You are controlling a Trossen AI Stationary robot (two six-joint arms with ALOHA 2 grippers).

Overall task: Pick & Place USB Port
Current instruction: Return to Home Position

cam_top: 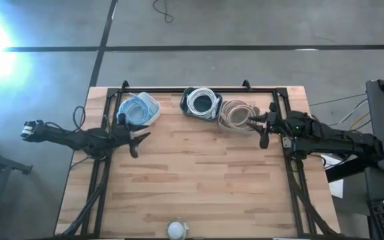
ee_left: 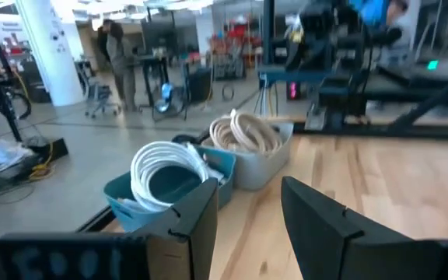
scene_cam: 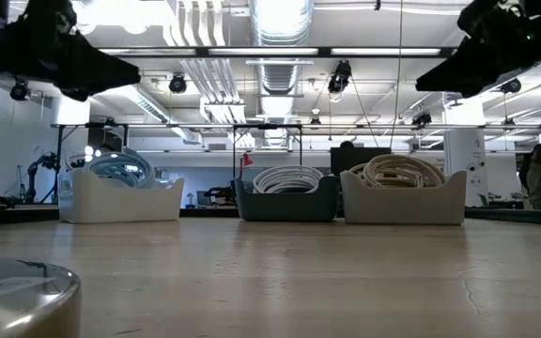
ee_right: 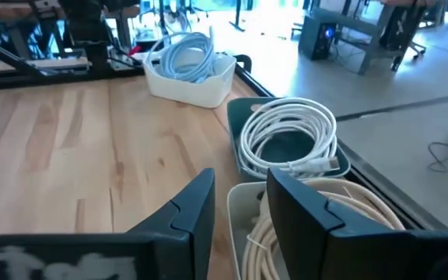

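Observation:
Three bins stand in a row along the table's far edge. The white bin (cam_top: 139, 110) holds a coiled light-blue cable (ee_right: 187, 54). The dark teal bin (cam_top: 201, 104) holds a coiled white cable (ee_right: 286, 132), and the pale grey bin (cam_top: 238, 115) holds a coiled beige cable (ee_left: 243, 132). My left gripper (cam_top: 134, 143) hovers open over bare wood, just nearer than the white bin. My right gripper (cam_top: 263, 129) is open at the right side of the pale grey bin, with its fingers above that bin's rim (ee_right: 243, 198). Both hang high above the table in the low view.
A black frame (cam_top: 199, 89) runs along the far edge and down both sides of the table. A small round metal object (cam_top: 177, 230) sits at the middle of the near edge. Bare wood (cam_top: 199, 173) spreads between the arms. People and equipment show in the room beyond.

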